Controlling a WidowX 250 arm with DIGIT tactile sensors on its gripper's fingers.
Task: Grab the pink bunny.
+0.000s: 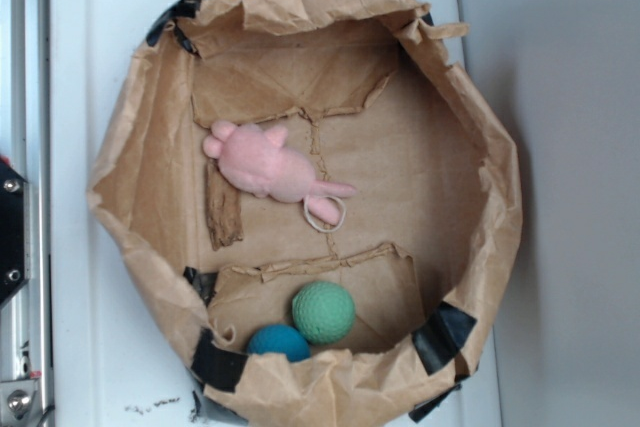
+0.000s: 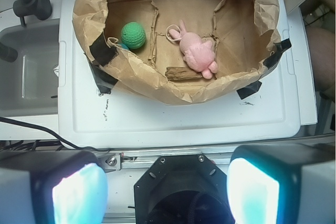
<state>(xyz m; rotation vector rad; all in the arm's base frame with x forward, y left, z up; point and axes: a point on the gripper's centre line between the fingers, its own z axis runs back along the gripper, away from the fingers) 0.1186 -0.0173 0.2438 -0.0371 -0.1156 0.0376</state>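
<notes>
The pink bunny lies on its side on the floor of the paper bag, well apart from the green ball and blue ball. The gripper sits outside the bag, fingers spread wide, holding nothing.

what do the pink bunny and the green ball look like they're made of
The pink bunny looks like soft plush fabric: its surface is fuzzy and matte, with blurred edges. The green ball looks knitted or crocheted from yarn, judging by its fine, even stitch texture.
</notes>
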